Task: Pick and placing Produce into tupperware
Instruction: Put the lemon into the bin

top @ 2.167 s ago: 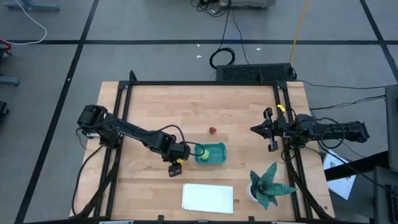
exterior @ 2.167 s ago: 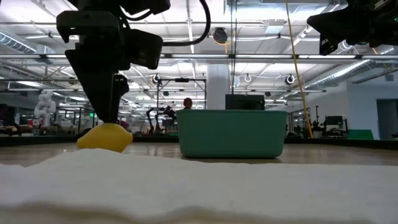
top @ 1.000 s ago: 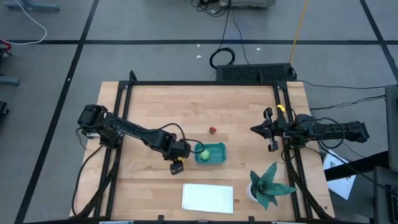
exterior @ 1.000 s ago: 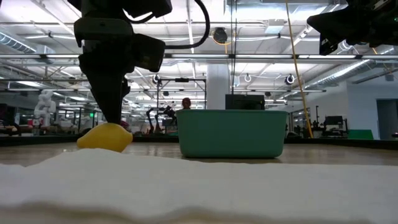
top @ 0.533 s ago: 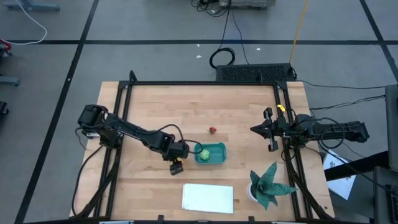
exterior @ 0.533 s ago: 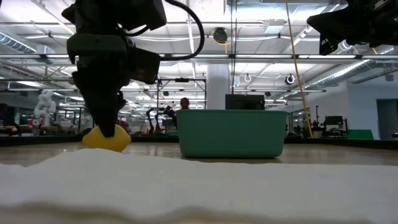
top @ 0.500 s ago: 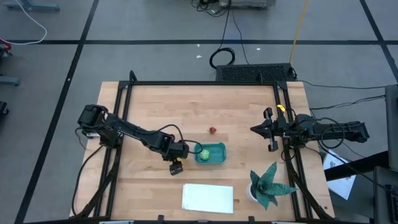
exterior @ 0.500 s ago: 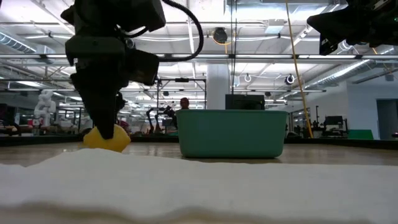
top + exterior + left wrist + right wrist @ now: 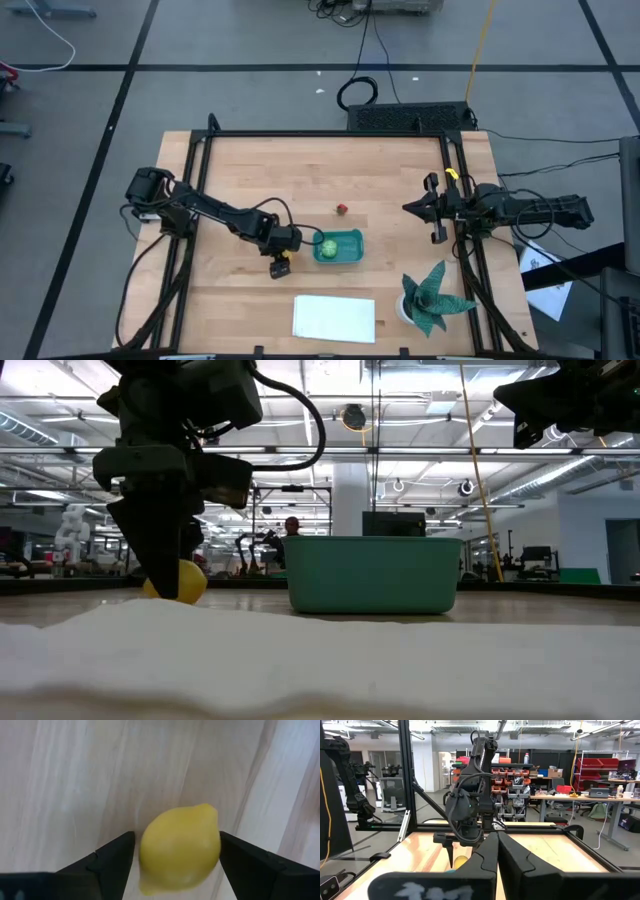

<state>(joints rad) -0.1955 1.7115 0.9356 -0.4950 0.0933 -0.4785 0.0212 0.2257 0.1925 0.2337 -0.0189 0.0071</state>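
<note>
The left gripper point(image 9: 175, 852) is down at the table with its jaws apart, the lemon point(image 9: 180, 847) lying between them; whether the fingers point(image 9: 112, 857) touch it is hard to tell. Just beyond sits the tub point(image 9: 339, 246) holding the green piece point(image 9: 328, 248). The right gripper point(image 9: 408, 208), jaws together, waits well apart.

Yellow lemon point(image 9: 180, 847) lies beside teal tub point(image 9: 349, 250) holding green piece point(image 9: 328, 248).
</note>
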